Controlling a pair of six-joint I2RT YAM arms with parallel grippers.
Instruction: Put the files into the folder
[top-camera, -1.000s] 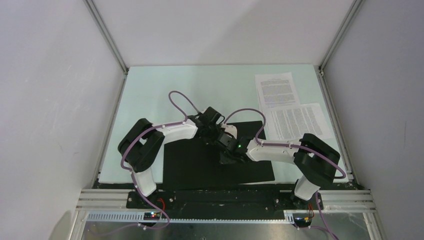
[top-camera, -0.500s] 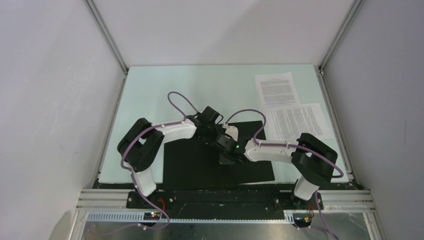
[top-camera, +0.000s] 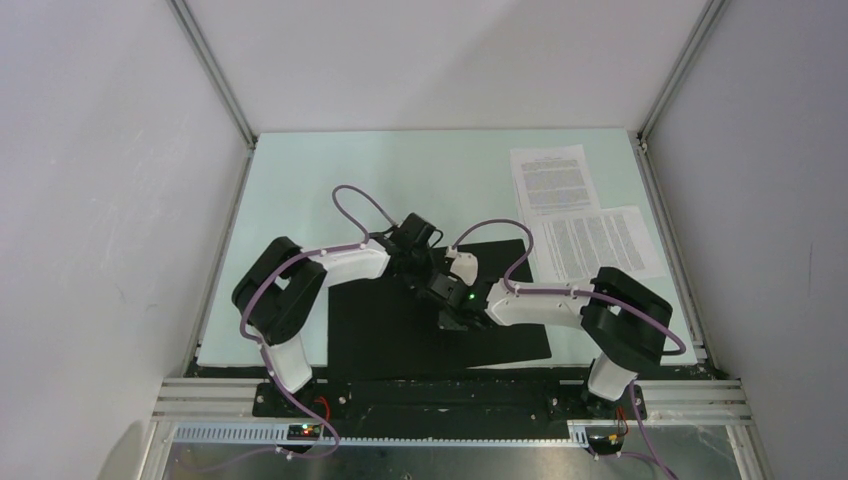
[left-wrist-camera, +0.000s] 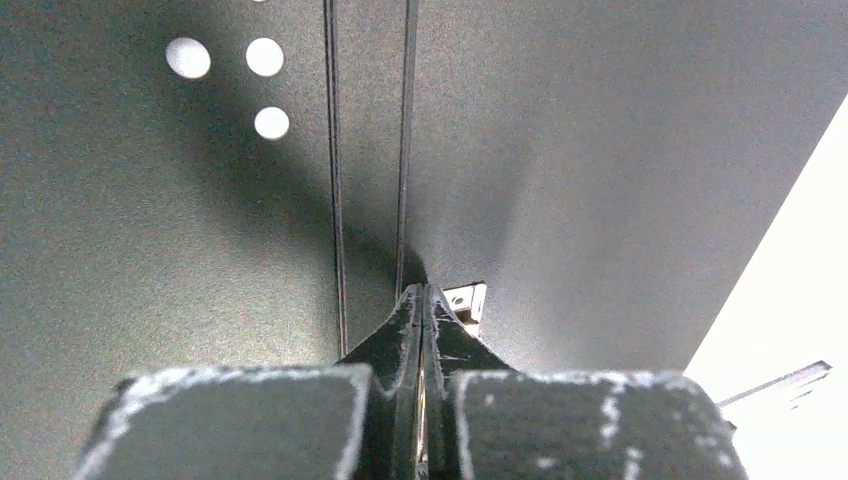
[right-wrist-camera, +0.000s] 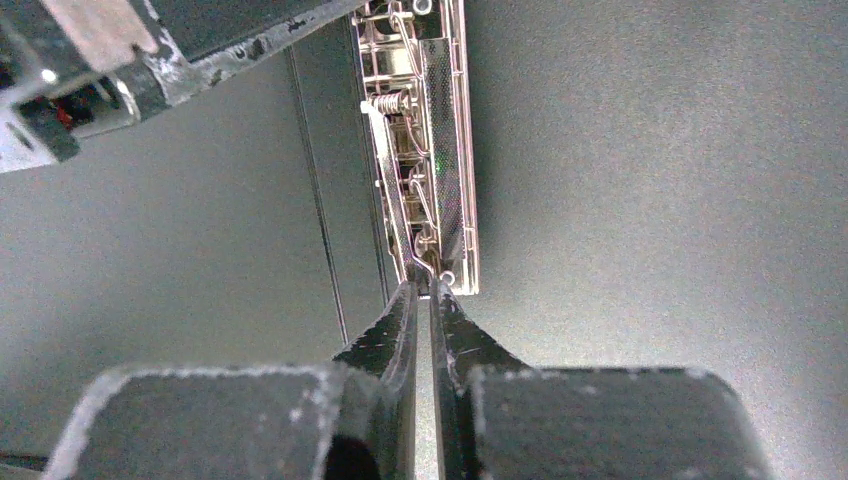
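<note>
— White panel walls (top-camera: 450, 60) enclose a pale green tabletop (top-camera: 330, 170). Item 1: locate the folder.

— Thin, flat, rectangular folder (top-camera: 390, 335), lying open with its black inside up. Position: near middle of the tabletop, just ahead of both my bases. Three white dots (left-wrist-camera: 265, 57) show on one cover beside the spine creases (left wrist view).

— Item 2: locate the files.

— Two white paper sheets densely printed with black text, at the far right of the tabletop, outside the folder. The far sheet (top-camera: 548, 178) lies toward the back. The near sheet (top-camera: 597, 243) lies turned crosswise, its upper edge touching or overlapping the far sheet (I cannot tell which). Its corner sits just beside the folder's far right corner.

— Item 3: jaw status.

— On my left gripper (left-wrist-camera: 422, 300) the jaws are pressed fully together, tips at the spine crease. On my right gripper (right-wrist-camera: 422, 290) the jaws are narrowed to a thin slit, pinching the free end of the wire lever on the bright metal clip (right-wrist-camera: 440, 150). Both grippers meet over the middle of the folder.
</note>
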